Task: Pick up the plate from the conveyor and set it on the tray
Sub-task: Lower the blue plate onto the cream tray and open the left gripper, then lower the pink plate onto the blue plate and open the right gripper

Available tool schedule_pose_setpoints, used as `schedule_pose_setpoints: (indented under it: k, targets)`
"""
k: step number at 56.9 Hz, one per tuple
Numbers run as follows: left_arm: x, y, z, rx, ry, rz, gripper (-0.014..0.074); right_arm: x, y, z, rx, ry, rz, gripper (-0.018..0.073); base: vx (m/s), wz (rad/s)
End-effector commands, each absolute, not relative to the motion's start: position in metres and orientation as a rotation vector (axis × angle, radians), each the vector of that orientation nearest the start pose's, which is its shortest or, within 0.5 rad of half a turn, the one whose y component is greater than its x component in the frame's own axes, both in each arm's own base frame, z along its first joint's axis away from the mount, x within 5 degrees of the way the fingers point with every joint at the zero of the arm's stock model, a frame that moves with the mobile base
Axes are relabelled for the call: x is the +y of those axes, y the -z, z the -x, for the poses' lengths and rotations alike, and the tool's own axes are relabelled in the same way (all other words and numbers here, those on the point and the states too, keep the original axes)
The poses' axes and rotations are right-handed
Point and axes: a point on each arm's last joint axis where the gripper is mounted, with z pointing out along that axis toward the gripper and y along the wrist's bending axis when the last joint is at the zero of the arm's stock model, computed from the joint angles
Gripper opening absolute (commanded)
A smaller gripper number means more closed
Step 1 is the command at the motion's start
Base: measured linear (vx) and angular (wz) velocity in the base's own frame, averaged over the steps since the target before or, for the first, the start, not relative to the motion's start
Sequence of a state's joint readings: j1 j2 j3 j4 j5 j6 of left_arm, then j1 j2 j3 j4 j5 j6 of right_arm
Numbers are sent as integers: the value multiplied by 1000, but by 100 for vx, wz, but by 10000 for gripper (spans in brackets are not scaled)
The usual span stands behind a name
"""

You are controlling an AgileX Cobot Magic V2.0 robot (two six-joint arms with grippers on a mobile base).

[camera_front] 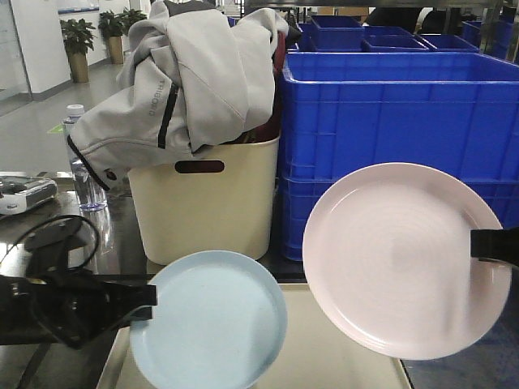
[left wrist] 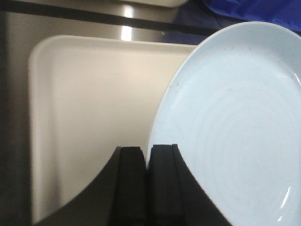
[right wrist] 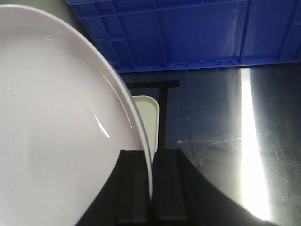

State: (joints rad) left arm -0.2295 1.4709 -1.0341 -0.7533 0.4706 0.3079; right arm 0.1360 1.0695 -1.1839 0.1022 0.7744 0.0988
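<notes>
Plates come first: there are two. One is a light blue round plate (camera_front: 208, 320) and one is a pale pink round plate (camera_front: 405, 259), and the pink one looks bigger. Both show faint rings on the inside.

The black left gripper (camera_front: 144, 298) is closed on the rim of the light blue round plate (left wrist: 235, 136). The left wrist view shows its two black fingers (left wrist: 162, 188) pinching that rim. The blue plate is tilted and sits over the flat cream-beige rectangular tray (left wrist: 84, 117). I cannot tell if its low edge touches the tray.

The black right gripper (camera_front: 489, 247) is closed on the rim of the pale pink round plate (right wrist: 56, 122), with one finger on each side. The pink plate is up in the air, tipped so its inside faces the front camera, near the right end of the tray (camera_front: 340, 365).

There is one tray, and it lies on the shiny steel counter (right wrist: 225, 141).

Behind the tray stands one tall cream bin (camera_front: 203, 211) with a handle slot. One grey jacket (camera_front: 186, 73) is piled on top; the small writing on its sleeve is too small to read. Two big blue plastic crates (camera_front: 397, 113) are stacked beside the bin, with more behind. One clear water bottle (camera_front: 81, 162) stands at the left.
</notes>
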Motion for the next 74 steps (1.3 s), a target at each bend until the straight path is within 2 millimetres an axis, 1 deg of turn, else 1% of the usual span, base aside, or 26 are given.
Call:
schedule_pose_setpoints:
  k: [1,11,17,25,34,38,42,45,50,54,57,61,64,67,72,74]
  targets:
    - [-113,-306,-318,2223,730,25,0,34,-431,-211,2016,-271,-8,-12,0,0]
    - [-134,-296,-337,2259,757,-16,8,34,-431,-211,2016,-273,-9,-12,0,0]
    - [-143,-292,-343,2288,775,-62,45,34,-431,-211,2016,-273,-9,-12,0,0]
    - [-152,-293,-345,2283,775,-109,158,34,-431,-211,2017,-273,-9,-12,0,0]
    - [-153,-293,-345,2273,769,-112,325,34,-431,-211,2022,-273,-9,-12,0,0]
    - [-153,-293,-345,2274,769,-112,386,34,-431,-210,2025,-273,-9,-12,0,0]
    - [-153,-295,-344,2275,773,-120,423,35,-431,-210,2025,-279,-11,-12,0,0]
    - [-152,-298,-342,2276,780,-126,430,36,-430,-211,2028,-300,-17,-12,0,0]
    - [-148,-308,-336,2262,776,-151,415,38,-427,-215,2042,-337,-31,-12,0,0]
    - [-145,-320,-326,2250,762,-205,358,41,-423,-222,2063,-361,-38,-11,0,0]
    - [-141,-335,-315,2224,729,-265,281,43,-418,-229,2081,-379,-46,-11,0,0]
    - [-133,-354,-299,2177,661,-334,129,46,-409,-241,2111,-415,-58,-11,0,0]
    - [-126,-369,-289,2133,605,-361,-1,50,-401,-252,2137,-443,-62,-11,0,0]
    - [-117,-386,-277,2072,556,-351,-8,53,-393,-263,2154,-460,-53,-10,0,0]
    - [-103,-408,-263,1993,503,-289,-6,60,-376,-282,2195,-527,-63,-10,0,0]
    - [-99,-413,-259,1974,485,-267,-6,62,-370,-288,2208,-552,-69,-10,0,0]
